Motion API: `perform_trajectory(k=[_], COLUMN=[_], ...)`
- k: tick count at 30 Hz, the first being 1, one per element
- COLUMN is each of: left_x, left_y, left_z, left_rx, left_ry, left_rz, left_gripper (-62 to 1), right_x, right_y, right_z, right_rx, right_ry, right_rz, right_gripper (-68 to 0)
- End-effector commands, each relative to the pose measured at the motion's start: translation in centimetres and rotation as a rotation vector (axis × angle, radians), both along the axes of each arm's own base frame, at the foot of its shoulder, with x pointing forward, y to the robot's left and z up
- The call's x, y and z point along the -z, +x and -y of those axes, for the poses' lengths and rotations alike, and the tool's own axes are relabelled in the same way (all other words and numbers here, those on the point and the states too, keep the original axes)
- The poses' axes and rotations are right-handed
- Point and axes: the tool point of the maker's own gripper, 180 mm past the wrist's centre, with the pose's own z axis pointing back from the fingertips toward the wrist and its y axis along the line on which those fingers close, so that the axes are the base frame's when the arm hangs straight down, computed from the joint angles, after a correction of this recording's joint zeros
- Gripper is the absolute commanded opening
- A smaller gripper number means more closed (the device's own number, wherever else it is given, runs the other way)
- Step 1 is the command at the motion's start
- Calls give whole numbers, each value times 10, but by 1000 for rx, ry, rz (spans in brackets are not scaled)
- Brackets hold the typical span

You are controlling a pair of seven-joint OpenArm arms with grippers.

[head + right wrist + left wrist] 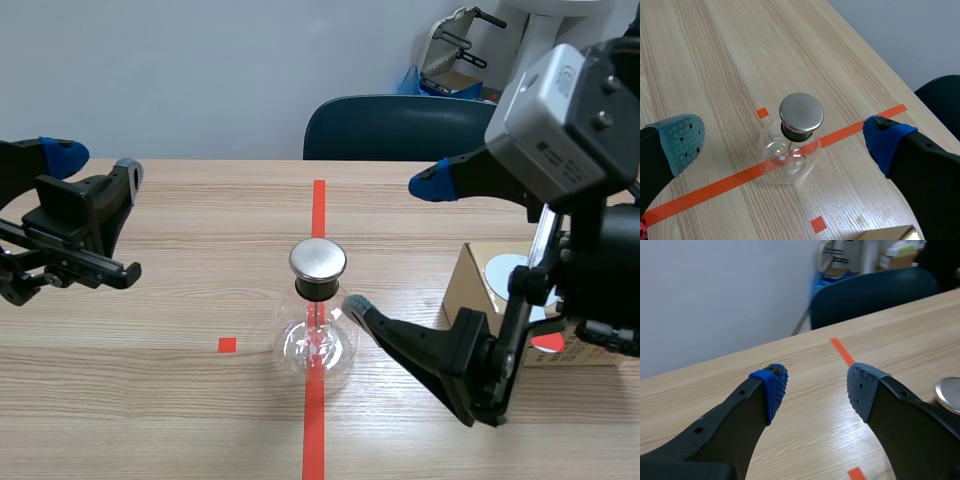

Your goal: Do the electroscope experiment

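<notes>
Wooden table [150, 400]: light grain, running from the left edge to the right edge of the scene view.

Cardboard box [475, 285]: stands on the table at 4 o'clock from the scene centre. It is brown and partly hidden. One corner also shows in the right wrist view.

Dark blue chair [390, 125]: at 12 o'clock, just behind the table's far edge, backrest upright.

Blue bag [415, 80] and metal frame [455, 40]: at 1 o'clock, behind the chair, near the pale wall [150, 70].

The electroscope [317, 312] stood upright at my twelve o'clock on the tape line [318, 205]: clear round flask [317, 348] (tape showing through it), black collar [317, 288], metal disc [318, 258] on top.
</notes>
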Motion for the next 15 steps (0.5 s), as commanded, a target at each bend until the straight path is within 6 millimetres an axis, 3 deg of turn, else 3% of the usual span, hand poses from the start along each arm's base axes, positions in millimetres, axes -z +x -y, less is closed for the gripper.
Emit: perform_trajectory(k=[1, 10, 15], left_x=[-3, 7, 20], left_y=[-1, -4, -19], left_z=[3, 5, 6], left_rx=[16, 28, 42], left_ry=[-6, 5, 3], left_rz=[12, -35, -71], left_gripper=[-307, -307, -307], right_x=[-8, -8, -8], right_y=[1, 1, 1], right_z=[-1, 0, 0], right_rx=[-1, 0, 0], right_ry=[23, 20, 20], right_rz=[19, 17, 17], right_gripper=[4, 4, 4])
